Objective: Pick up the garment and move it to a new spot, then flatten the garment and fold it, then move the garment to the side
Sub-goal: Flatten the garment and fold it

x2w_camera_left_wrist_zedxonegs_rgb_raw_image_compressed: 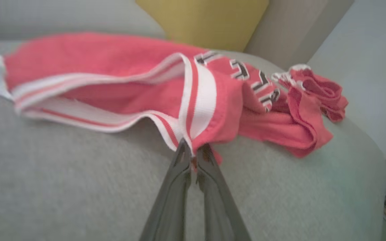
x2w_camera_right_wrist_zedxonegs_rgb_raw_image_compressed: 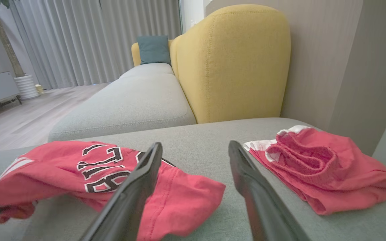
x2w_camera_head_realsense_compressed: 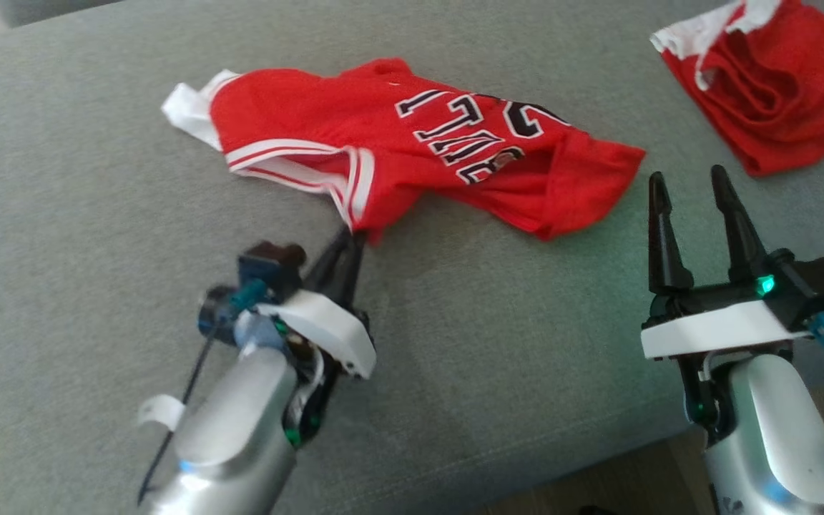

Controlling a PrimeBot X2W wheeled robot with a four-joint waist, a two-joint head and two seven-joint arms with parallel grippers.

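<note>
**Garment:** red jersey (x2w_camera_head_realsense_compressed: 412,143) with white-and-red striped trim and dark, white-edged lettering. It lies crumpled, not flat, across the middle of the grey sofa seat (x2w_camera_head_realsense_compressed: 97,214). The lettering is upside down in the head view and partly lost in folds, so it cannot be read whole. A white panel shows at the jersey's far-left end.

**Left gripper** (x2w_camera_head_realsense_compressed: 350,243)**:** its fingers are pressed together on the jersey's near edge, at a corner of the striped trim. In the head view the tips are hidden under the cloth. The left wrist view is blurred but shows the pinch, with a scrap of red hanging below the tips.

**Right gripper** (x2w_camera_head_realsense_compressed: 691,189)**:** its fingers are spread wide and hold nothing, just beside the jersey's right-hand hem. In the right wrist view one finger overlaps that hem, and contact cannot be told.

**Second red garment** (x2w_camera_head_realsense_compressed: 769,86)**:** bunched, with white trim, at the seat's far right and apart from the jersey. The head view's top and right edges cut it off.

**Surroundings:** yellow backrest (x2w_camera_right_wrist_zedxonegs_rgb_raw_image_compressed: 233,60), teal cushion (x2w_camera_right_wrist_zedxonegs_rgb_raw_image_compressed: 153,49), grey curtains (x2w_camera_right_wrist_zedxonegs_rgb_raw_image_compressed: 89,36).
</note>
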